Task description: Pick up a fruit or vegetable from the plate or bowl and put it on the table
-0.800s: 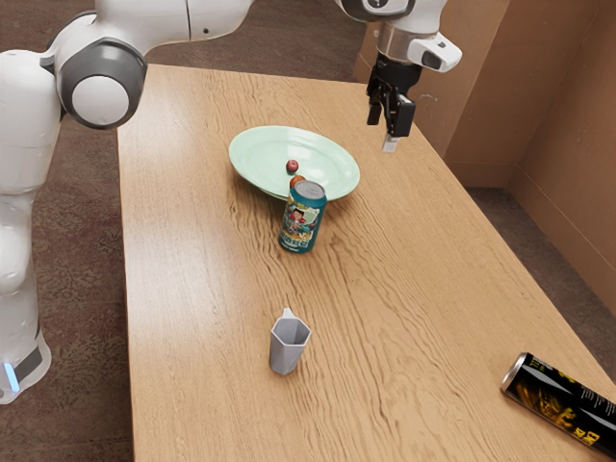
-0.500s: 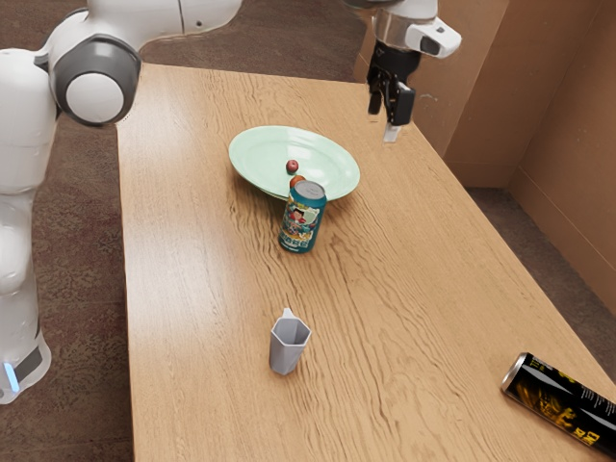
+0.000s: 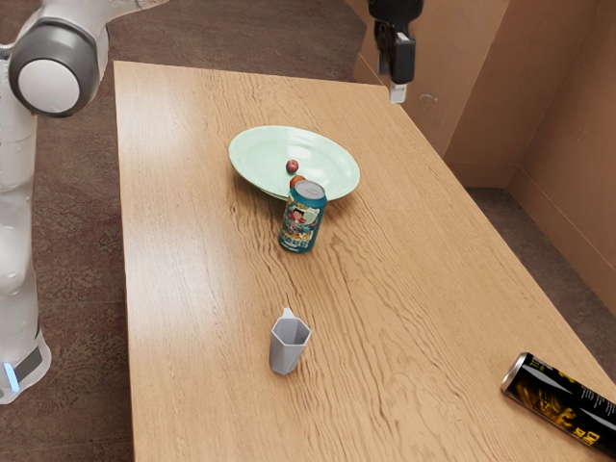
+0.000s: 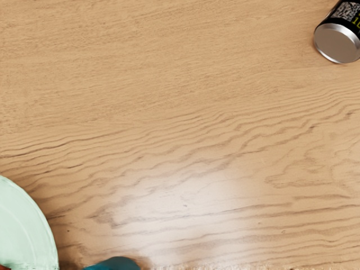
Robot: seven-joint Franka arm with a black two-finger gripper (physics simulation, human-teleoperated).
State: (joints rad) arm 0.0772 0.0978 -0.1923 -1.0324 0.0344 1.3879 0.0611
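Two fruits on a green plate (image 3: 332, 162), toward the table's (image 3: 207, 318) far edge.
A red fruit (image 3: 292, 166) and an orange one (image 3: 295, 180) sit there; a teal can (image 3: 299, 226) stands by the rim, a gray cup (image 3: 287, 351) well apart from it. A black can (image 3: 560, 399) lies near the exterior view's right edge of the table. The gripper (image 3: 396, 82) hangs near the far right corner, seen from this side.

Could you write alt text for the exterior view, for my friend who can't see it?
A pale green plate holding a dark red fruit and an orange-red one sits on a wooden table, partly behind an upright teal can. A black gripper hangs high near the far edge. Nearer are a grey cup and a toppled black can.
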